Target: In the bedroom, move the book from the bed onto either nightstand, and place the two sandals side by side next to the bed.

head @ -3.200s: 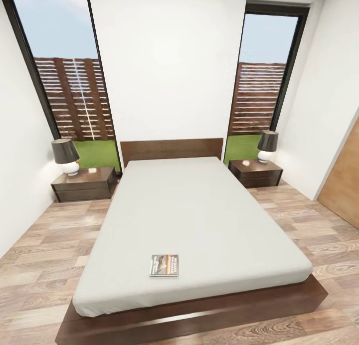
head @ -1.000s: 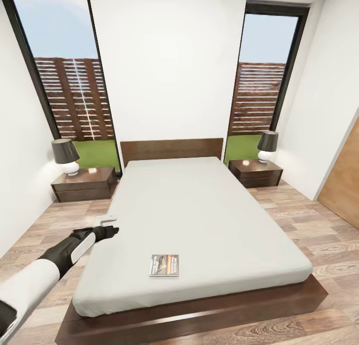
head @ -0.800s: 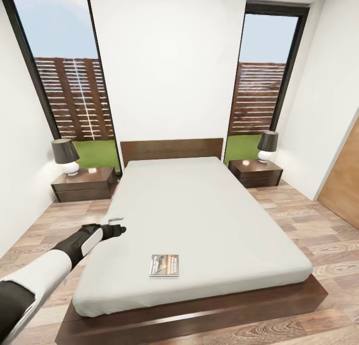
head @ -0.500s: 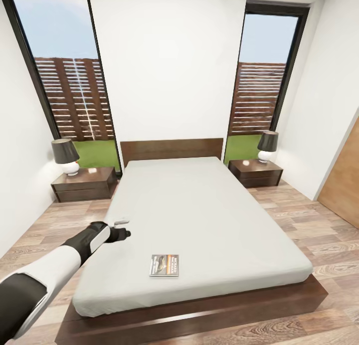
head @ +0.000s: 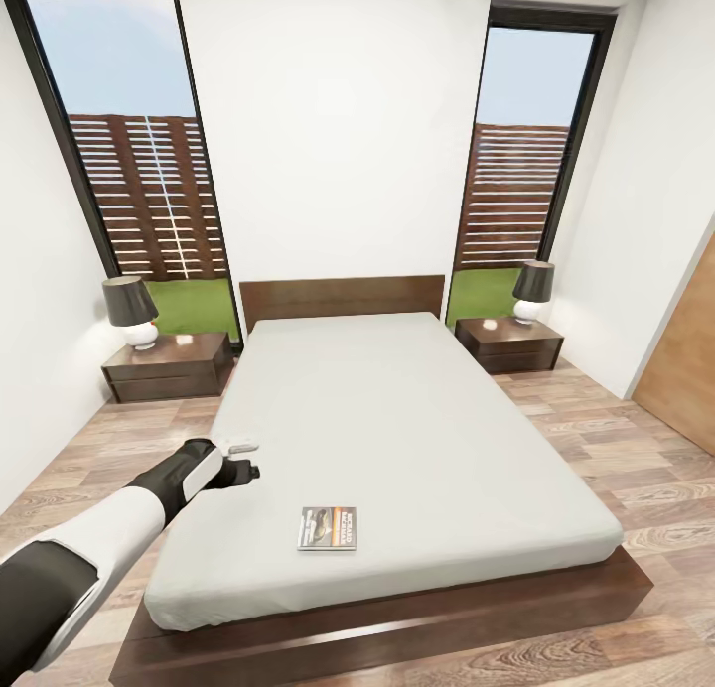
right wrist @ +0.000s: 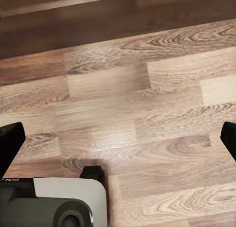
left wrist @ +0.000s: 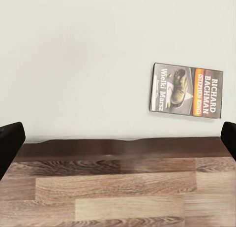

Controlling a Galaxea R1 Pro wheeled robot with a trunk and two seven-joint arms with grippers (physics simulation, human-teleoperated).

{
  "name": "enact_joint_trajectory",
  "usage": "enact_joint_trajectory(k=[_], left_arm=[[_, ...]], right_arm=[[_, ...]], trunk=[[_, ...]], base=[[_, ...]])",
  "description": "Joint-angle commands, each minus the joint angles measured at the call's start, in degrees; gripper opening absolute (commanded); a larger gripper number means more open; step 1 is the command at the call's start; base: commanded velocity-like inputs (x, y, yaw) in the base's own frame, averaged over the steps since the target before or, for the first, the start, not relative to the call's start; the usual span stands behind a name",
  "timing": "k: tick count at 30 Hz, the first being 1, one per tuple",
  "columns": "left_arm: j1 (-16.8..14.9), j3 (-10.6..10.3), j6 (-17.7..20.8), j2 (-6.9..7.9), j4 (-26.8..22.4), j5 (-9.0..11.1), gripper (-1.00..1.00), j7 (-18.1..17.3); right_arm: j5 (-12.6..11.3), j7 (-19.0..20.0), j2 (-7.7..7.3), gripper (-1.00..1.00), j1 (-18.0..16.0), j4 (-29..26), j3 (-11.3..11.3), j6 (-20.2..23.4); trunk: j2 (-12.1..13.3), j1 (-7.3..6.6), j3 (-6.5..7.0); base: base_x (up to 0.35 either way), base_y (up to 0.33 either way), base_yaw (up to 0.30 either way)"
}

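The book [head: 327,528] lies flat on the grey mattress of the bed [head: 397,419], near its foot end. It also shows in the left wrist view as a dark cover with an orange band [left wrist: 186,90]. My left gripper [head: 246,460] hovers over the mattress's left edge, to the left of the book and slightly farther up the bed. It is open [left wrist: 119,143] and holds nothing. My right gripper [right wrist: 119,141] is open over the wood floor, beside the bed's dark frame. One nightstand [head: 169,365] stands left of the headboard, another nightstand [head: 508,344] right of it. The sandals are out of view.
Each nightstand carries a lamp with a dark shade [head: 130,310] [head: 532,290] and a small white object. Wood-plank floor [head: 89,469] runs along both sides of the bed. A wooden door [head: 690,369] is at the right. My base [right wrist: 49,202] shows in the right wrist view.
My left arm has come into view from the lower left and is now over the mattress's left edge. The book has not moved.
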Motion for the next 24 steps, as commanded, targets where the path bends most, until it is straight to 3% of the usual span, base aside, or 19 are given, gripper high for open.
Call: enact_joint_trajectory(k=[1,24], left_arm=[[0.0,-0.4,0.3,0.05,-0.2,0.6,1.0,0.5],[-0.1,-0.2,0.6,0.01,-0.6,0.6,1.0,0.1]], right_arm=[[0.5,0.2,0.0,1.0,-0.1,0.0,-0.5,-0.2],[0.5,0.2,-0.03,1.0,-0.1,0.1,-0.4,-0.2]], trunk=[[-0.1,0.04,-0.13],[-0.1,0.04,-0.13]], base=[[0.0,0.0,0.0],[0.0,0.0,0.0]])
